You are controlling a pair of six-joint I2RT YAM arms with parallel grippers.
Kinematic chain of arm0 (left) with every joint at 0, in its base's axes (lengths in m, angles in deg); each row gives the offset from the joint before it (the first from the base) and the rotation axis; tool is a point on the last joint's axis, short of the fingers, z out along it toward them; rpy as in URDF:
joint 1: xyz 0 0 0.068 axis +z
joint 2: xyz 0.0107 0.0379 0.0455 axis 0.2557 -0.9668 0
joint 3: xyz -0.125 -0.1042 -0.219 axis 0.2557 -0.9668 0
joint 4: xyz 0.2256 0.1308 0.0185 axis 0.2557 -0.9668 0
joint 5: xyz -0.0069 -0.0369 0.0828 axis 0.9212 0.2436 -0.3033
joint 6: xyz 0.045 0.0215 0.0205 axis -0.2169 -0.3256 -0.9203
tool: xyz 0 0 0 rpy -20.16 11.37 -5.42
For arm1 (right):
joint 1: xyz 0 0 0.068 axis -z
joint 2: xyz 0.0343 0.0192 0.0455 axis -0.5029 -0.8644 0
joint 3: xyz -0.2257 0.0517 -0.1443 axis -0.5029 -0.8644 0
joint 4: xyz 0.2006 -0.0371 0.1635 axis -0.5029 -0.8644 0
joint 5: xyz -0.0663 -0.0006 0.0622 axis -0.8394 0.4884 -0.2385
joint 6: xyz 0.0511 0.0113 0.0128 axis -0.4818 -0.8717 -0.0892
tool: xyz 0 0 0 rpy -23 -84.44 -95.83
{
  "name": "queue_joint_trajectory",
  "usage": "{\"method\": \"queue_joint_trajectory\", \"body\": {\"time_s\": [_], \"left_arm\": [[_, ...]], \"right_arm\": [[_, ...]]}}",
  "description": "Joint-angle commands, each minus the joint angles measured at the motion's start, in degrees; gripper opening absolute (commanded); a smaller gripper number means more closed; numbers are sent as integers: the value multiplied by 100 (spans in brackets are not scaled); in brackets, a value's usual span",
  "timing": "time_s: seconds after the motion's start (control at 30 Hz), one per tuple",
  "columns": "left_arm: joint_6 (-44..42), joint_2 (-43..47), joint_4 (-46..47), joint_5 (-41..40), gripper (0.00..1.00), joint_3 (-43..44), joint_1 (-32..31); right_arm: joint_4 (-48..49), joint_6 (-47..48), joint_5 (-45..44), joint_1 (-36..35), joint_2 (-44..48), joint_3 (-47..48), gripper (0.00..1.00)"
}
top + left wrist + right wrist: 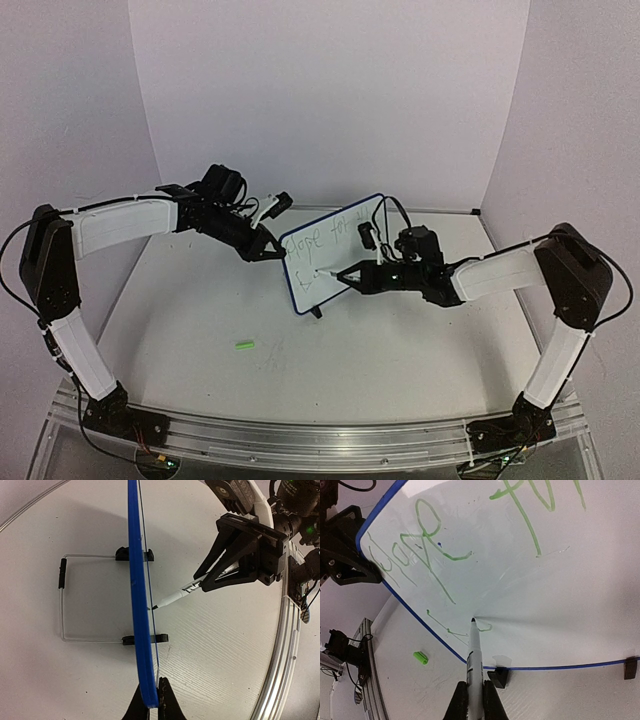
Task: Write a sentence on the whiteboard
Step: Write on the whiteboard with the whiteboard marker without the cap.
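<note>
The whiteboard (340, 245) stands tilted on the table, its blue rim (137, 605) seen edge-on in the left wrist view. Green writing runs along its top line and a second line starts at lower left (440, 622). My left gripper (272, 250) is shut on the board's left edge (150, 707). My right gripper (352, 277) is shut on a white marker (474, 655). The marker's tip touches the white face (550, 610) at the end of the lower green stroke. The marker also shows in the left wrist view (172, 598).
A green marker cap (244, 345) lies on the table in front of the board, also in the right wrist view (420, 657). The wire stand (62, 605) reaches behind the board on black feet (499, 676). An aluminium rail (320, 440) runs along the near edge.
</note>
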Motion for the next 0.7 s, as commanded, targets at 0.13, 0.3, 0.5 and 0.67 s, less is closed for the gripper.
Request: {"method": "queue_joint_trajectory", "body": {"time_s": [0.13,0.3,0.5,0.67], "left_arm": [[-75,13,-382,-4,0,23,-46],[-78,15,-386,0,0,23,-39],[-77,15,-383,-12,0,23,-46],[-73,25,-383,-11,0,25,-46]], "right_arm": [[166,-53,117,32,-276,91,0],[162,-53,75,34,-306,8,0],[147,-61,-37,37,-437,-1,0],[131,-68,-104,33,-460,-26,0]]}}
